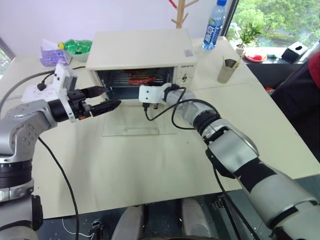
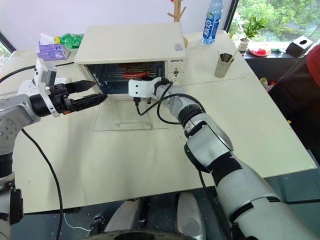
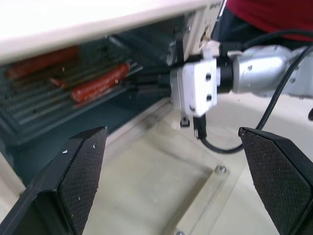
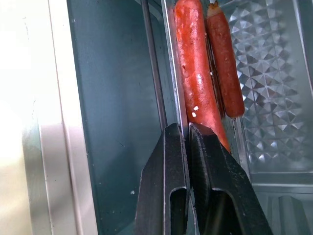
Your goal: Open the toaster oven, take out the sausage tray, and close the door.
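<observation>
Your right claw (image 4: 188,134) is clenched on the sausage tray's (image 4: 274,73) front rim inside the toaster oven (image 1: 140,50), whose door (image 1: 132,120) lies flat open. Left claw (image 1: 107,100) waits released beside the oven. Next, pull the tray straight out.

I find the toaster oven (image 1: 142,50) standing toward the back of the tabletop (image 1: 150,165), its door (image 1: 139,121) folded down flat on the surface before it. The sausage tray (image 4: 266,88) sits inside the cavity, sausages (image 4: 195,83) lying on it. My right claw (image 4: 187,139) reaches into the opening from the front, pinched onto the tray's front rim, just beside the nearer sausage. My left claw (image 1: 102,100) hangs at the opening's left edge, above the door's left side, fingers spread and touching nothing. A bottle (image 1: 212,25) stands behind the oven to its right; a cup (image 1: 227,69) is right of the oven; a power strip (image 1: 42,90) lies left of it.
</observation>
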You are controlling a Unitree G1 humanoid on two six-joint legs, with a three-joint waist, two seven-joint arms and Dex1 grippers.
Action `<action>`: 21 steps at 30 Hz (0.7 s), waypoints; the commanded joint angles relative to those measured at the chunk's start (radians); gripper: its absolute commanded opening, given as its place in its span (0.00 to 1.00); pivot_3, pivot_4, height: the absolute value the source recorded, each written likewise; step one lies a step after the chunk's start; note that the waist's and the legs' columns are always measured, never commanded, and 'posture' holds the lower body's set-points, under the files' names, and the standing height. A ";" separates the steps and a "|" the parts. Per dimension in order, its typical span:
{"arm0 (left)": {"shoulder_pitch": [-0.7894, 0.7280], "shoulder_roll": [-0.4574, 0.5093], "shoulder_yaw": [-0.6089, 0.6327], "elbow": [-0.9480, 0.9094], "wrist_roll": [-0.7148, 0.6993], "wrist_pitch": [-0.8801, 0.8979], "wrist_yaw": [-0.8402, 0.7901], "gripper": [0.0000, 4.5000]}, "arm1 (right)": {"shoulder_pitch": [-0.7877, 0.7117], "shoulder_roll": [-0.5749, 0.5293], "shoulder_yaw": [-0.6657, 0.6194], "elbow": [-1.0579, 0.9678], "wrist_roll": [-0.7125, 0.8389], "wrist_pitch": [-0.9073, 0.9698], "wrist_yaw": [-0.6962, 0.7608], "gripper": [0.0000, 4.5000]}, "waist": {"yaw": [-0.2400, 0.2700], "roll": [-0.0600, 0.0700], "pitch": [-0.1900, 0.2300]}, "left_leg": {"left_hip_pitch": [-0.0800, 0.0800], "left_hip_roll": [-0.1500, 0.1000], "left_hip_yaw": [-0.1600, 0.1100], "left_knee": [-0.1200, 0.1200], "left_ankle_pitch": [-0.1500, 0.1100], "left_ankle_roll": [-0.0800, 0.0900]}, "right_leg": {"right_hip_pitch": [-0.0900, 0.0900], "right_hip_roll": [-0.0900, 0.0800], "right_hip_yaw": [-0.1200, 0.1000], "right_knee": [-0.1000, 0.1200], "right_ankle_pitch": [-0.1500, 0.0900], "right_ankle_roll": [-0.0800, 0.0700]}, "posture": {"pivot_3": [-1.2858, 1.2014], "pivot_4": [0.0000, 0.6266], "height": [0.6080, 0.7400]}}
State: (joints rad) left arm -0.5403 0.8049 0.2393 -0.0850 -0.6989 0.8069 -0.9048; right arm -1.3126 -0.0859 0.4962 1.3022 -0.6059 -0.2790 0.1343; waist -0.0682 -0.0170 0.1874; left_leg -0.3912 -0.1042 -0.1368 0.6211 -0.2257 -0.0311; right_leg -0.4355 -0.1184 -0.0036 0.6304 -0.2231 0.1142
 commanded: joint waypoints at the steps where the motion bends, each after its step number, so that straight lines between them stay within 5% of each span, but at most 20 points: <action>1: -0.067 0.025 -0.034 0.067 0.033 -0.045 -0.060 1.00 | -0.010 -0.005 -0.020 -0.030 0.017 -0.029 -0.019 0.02 | 0.000 0.000 0.000 | 0.000 0.000 0.000 0.000 0.000 0.000 | 0.000 0.000 0.000 0.000 0.000 0.000 | 0.52 0.24 0.99; 21: -0.407 0.095 -0.275 0.653 0.303 -0.263 -0.532 1.00 | 0.015 -0.044 -0.030 -0.160 0.026 -0.081 0.004 0.02 | -0.004 0.000 0.000 | -0.001 -0.002 0.001 -0.005 0.002 -0.003 | -0.005 0.001 0.001 0.001 0.000 0.000 | 0.52 0.24 0.99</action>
State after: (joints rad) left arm -0.9031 0.8841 -0.0377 0.5459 -0.4188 0.5792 -1.4150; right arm -1.2698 -0.1250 0.4966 1.2177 -0.6070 -0.3344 0.1561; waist -0.0723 -0.0171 0.1875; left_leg -0.3929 -0.1060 -0.1361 0.6158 -0.2241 -0.0337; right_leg -0.4405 -0.1176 -0.0031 0.6309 -0.2231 0.1142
